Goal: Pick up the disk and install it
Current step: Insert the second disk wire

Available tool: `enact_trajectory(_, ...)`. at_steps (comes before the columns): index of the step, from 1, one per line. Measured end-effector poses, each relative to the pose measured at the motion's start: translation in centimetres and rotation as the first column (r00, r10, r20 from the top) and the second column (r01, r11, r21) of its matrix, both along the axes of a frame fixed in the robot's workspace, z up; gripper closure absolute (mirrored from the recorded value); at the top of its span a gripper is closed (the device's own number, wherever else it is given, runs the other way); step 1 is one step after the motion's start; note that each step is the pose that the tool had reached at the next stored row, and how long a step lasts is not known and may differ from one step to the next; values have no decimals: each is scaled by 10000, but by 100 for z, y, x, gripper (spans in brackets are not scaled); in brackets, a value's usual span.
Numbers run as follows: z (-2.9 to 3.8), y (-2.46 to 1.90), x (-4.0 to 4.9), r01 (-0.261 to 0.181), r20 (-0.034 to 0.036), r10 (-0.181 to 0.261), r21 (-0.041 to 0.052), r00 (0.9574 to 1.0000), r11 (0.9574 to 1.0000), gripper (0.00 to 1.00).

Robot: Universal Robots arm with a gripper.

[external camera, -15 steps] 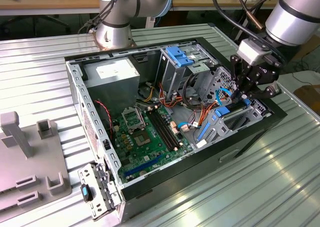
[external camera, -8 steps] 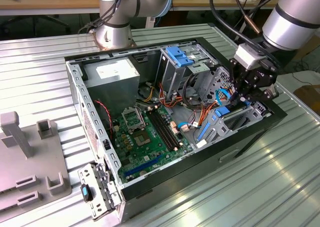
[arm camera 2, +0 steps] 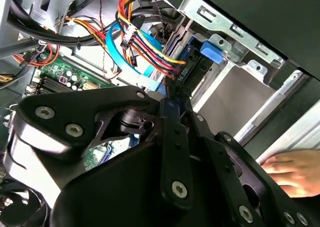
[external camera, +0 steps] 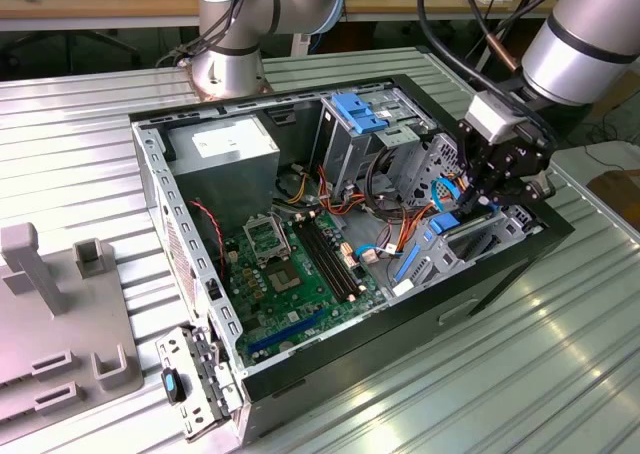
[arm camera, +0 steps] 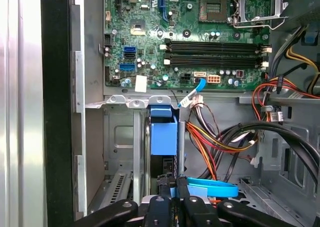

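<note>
First wrist view: disk (arm camera: 163, 135) upright in PC case (arm camera: 55, 107) bay, gripper (arm camera: 173, 199) on it.

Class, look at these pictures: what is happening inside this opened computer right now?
A robot arm's gripper has reached into the open computer case lying on the metal table. It is at the drive bay at the case's front end, where the disk with its blue rails stands on edge in the bay, next to the cable bundles. A person's hand rests just outside the case.
</note>
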State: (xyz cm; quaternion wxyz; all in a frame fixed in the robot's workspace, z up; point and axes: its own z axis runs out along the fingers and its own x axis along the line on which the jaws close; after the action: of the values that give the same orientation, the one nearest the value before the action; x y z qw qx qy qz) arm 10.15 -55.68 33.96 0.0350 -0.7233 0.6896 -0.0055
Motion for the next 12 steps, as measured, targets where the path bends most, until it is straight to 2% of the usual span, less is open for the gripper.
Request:
enact_trajectory(3,-15,0,0,0,0,0,42,10000,10000,84)
enact_trajectory(12,-21,1,1,2,5,-2,70,10000,10000,83)
